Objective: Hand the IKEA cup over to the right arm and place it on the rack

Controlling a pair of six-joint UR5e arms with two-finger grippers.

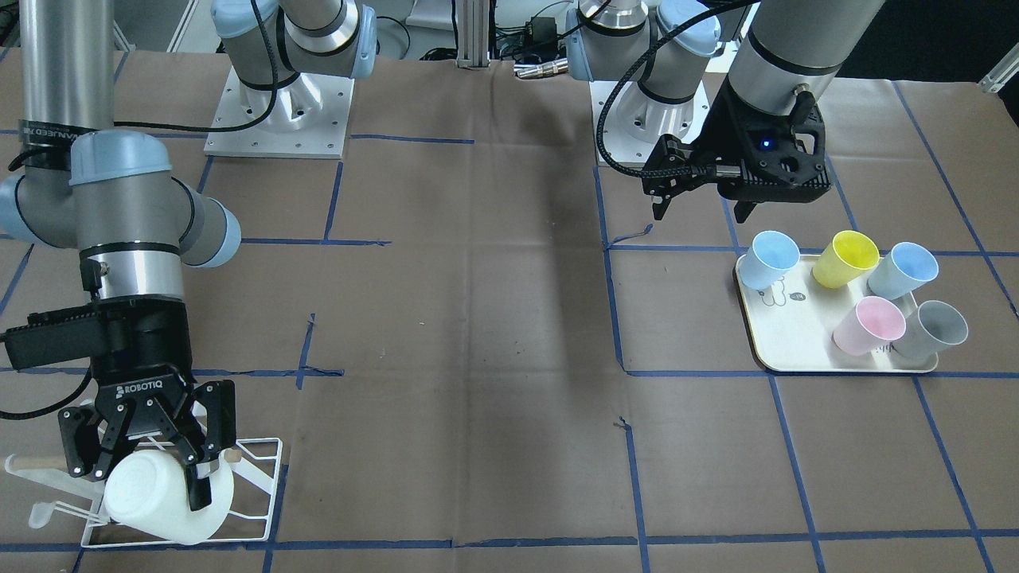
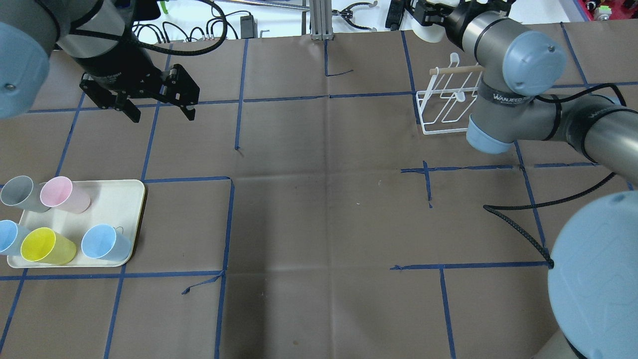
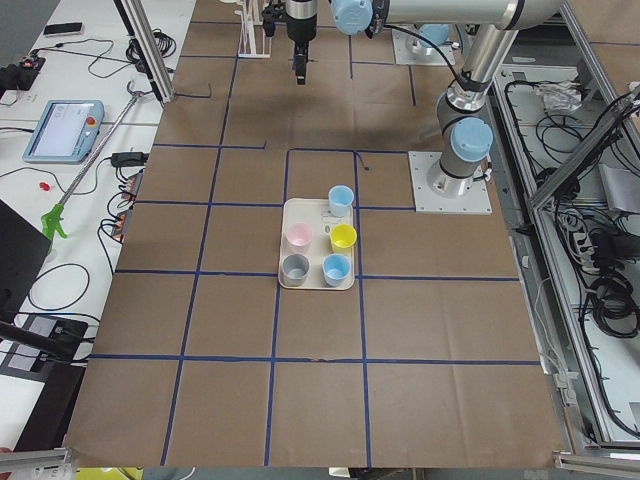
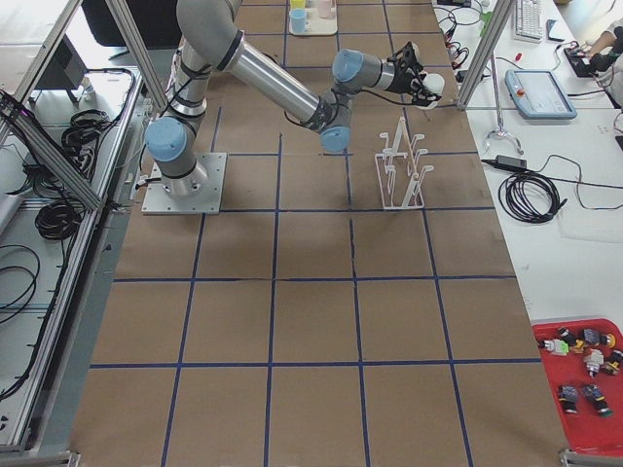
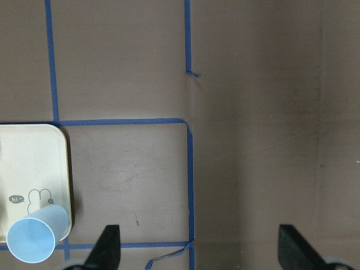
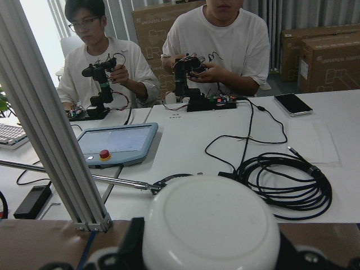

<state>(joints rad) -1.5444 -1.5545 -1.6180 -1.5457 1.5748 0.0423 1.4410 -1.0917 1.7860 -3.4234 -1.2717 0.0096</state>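
Placing step, by the look of it. The right hand [image 1: 147,484] is at the lower left of the front view, fingers clamped on the white cup [image 1: 143,497]. The cup is tipped on its side with its base toward that camera, and the right wrist view shows the same base filling the bottom of the frame.

The cup hangs over the rack [image 1: 275,485], just below the wooden handle [image 1: 32,463]. I can't tell whether a prong is inside the mouth, because the cup body hides that.

The left hand [image 1: 700,211] is at the upper right, fingers spread wide and holding nothing. It hovers above the worktop [image 1: 478,358] near the tray [image 1: 764,350], where five coloured cups stand. So I see no sign of a handover.

Next move, my read:
- Line the cup mouth up with a free prong.
- Ease down until the cup's weight sits on the wire.
- Only then open the fingers and back straight out.

Risk: letting go early could send the cup rolling off the wire base.
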